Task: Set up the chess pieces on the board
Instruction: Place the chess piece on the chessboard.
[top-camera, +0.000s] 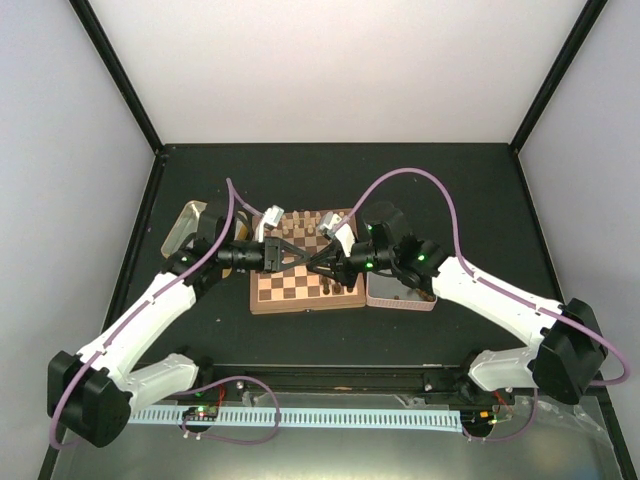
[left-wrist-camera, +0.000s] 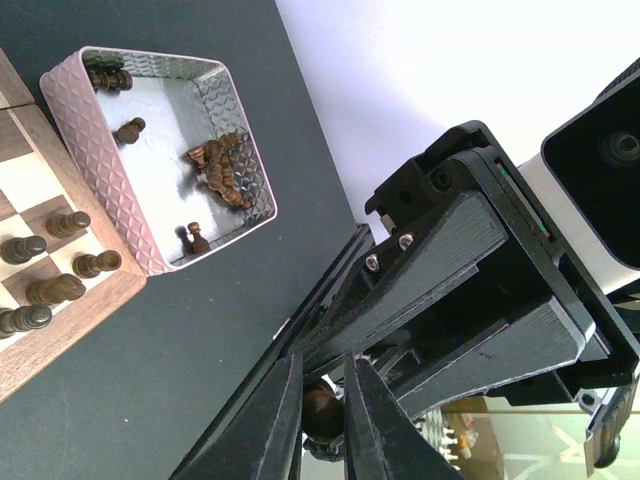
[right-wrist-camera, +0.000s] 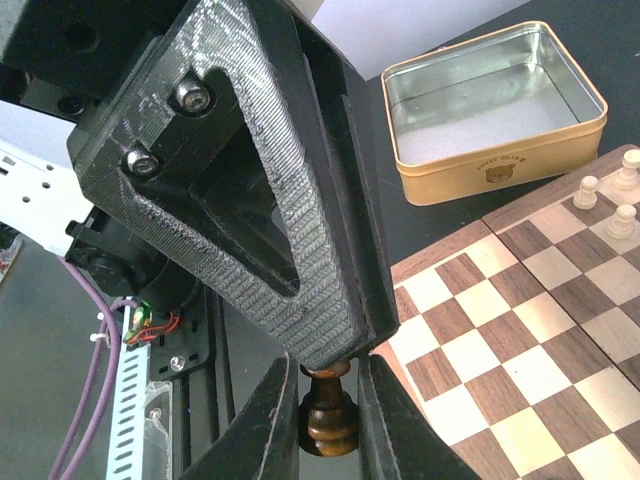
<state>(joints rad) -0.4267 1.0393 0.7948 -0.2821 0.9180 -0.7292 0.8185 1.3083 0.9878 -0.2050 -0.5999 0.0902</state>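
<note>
My left gripper (top-camera: 303, 257) and right gripper (top-camera: 325, 265) meet tip to tip above the middle of the board (top-camera: 300, 307). Both close on one dark brown chess piece. In the right wrist view its turned base (right-wrist-camera: 331, 428) sits between my right gripper's (right-wrist-camera: 328, 432) jaws, with the left gripper's fingers (right-wrist-camera: 290, 250) over its top. In the left wrist view its rounded end (left-wrist-camera: 322, 410) sits between my left gripper's (left-wrist-camera: 323, 418) jaws. Several dark pieces (left-wrist-camera: 58, 290) stand along the board's near edge.
A silver tin (left-wrist-camera: 95, 130) with several loose dark pieces (left-wrist-camera: 222, 165) lies right of the board. An empty gold tin (right-wrist-camera: 500, 165) lies left of it. Cream pieces (right-wrist-camera: 620, 218) stand on the board's far side.
</note>
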